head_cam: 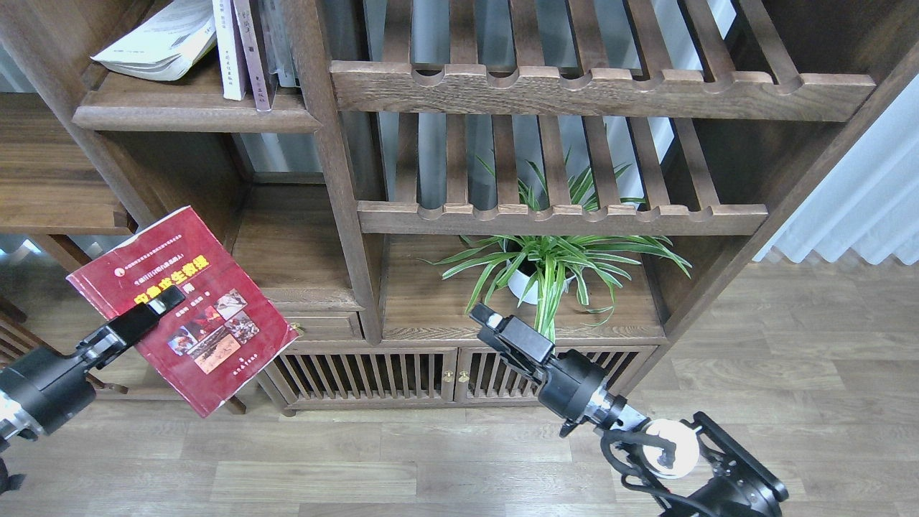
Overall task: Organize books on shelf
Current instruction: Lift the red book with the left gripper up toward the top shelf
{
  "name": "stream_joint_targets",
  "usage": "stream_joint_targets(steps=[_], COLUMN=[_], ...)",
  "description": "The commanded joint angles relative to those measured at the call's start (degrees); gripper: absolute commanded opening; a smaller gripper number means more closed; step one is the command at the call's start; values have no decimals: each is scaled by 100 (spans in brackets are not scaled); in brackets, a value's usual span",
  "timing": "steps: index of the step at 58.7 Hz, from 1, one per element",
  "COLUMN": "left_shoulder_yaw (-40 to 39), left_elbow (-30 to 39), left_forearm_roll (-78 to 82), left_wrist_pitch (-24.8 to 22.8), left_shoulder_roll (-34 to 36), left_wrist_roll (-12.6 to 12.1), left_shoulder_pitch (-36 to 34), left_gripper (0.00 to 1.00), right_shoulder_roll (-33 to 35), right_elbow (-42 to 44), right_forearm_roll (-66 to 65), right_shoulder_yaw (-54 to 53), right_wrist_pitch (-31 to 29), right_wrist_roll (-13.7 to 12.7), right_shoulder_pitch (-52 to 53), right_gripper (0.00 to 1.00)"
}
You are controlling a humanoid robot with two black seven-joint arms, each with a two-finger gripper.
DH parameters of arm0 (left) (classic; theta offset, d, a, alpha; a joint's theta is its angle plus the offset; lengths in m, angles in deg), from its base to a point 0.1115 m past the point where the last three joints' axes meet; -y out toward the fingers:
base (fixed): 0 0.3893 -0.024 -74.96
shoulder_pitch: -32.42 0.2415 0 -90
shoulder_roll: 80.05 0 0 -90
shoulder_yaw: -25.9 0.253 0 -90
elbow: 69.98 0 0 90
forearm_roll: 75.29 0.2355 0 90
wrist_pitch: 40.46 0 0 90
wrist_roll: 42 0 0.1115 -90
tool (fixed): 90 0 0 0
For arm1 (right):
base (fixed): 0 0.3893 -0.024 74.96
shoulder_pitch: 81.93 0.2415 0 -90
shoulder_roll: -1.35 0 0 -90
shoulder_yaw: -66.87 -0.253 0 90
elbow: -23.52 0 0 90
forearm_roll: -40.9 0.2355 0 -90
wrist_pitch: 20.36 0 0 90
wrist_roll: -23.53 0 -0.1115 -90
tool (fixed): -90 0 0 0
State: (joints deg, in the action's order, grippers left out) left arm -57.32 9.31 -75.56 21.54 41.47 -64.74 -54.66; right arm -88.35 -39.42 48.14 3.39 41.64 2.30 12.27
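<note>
A dark red book [215, 280] with photos on its cover is held in the air at the lower left, tilted, in front of the cabinet's left side. My left gripper [166, 300] is shut on its left edge; one finger [140, 322] lies across the cover and the other is hidden behind. The shelf [194, 116], a solid dark plank with a rounded front edge, is at the top left, well above the book. A white paperback [154, 43] lies tilted on it. My right gripper [482, 318] is empty in front of the plant's ledge; its fingers cannot be told apart. No yellow-green book shows.
Thin pale upright volumes [240, 50] stand on the shelf beside the white paperback. Two slatted racks [596, 90] fill the upper right. A potted spider plant [546, 266] stands just behind my right gripper. A small drawer [323, 327] and slatted doors [402, 373] are below.
</note>
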Motion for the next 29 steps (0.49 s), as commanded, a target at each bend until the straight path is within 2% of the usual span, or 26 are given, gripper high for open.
stream_joint_targets(steps=[1,16,29], left_shoulder_yaw=[-255,-668,-686], left_elbow=[-2,7,7], left_forearm_roll=[1,-25,-34], left_wrist_pitch=[0,0,0], left_shoulder_roll=[47,328,767], left_wrist_roll=[-12,-29,-38], left_shoulder_pitch=[-2,-72,-564], left_gripper=[0,0,0], right_shoulder_roll=[-30,-30,-30], right_elbow=[-8,1,28], right_forearm_roll=[14,50,-12], right_shoulder_yaw=[11,55,116], right_wrist_pitch=[0,0,0], right_wrist_roll=[-4,40,31], right_shoulder_pitch=[-68,-226,-173], right_gripper=[99,99,99])
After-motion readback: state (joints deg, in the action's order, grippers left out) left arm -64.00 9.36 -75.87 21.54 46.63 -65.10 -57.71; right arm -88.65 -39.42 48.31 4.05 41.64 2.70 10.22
